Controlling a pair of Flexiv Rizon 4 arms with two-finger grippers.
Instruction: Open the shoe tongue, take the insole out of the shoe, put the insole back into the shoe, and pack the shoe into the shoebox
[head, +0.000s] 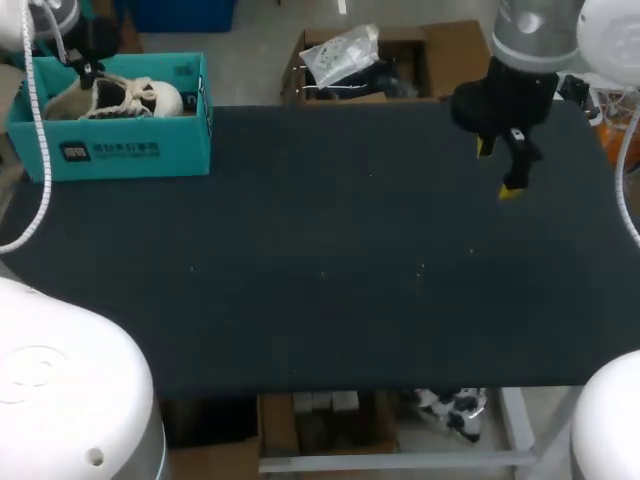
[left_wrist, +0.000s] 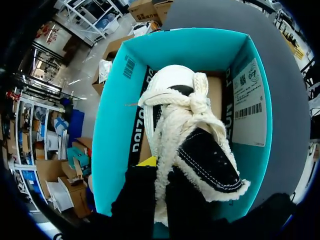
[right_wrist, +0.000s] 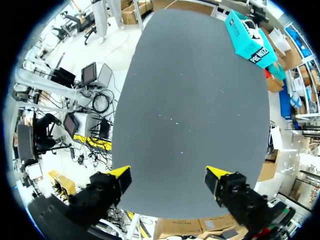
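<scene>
A teal shoebox (head: 110, 150) stands at the table's back left corner. Inside it lies a white fleecy shoe (head: 140, 98) with thick rope laces and a black tongue. My left gripper (head: 86, 68) reaches down into the box. In the left wrist view this gripper (left_wrist: 160, 172) is shut on the fleecy rim of the shoe (left_wrist: 195, 125), within the walls of the shoebox (left_wrist: 112, 125). No insole shows. My right gripper (head: 498, 168) hangs open over the table's back right, far from the box. Nothing lies between its fingers (right_wrist: 168, 175); the shoebox (right_wrist: 247, 37) sits far to its left.
The dark table top (head: 330, 260) stretches from the shoebox to the right gripper. A white cable (head: 40, 150) of my left arm hangs in front of the box's left end.
</scene>
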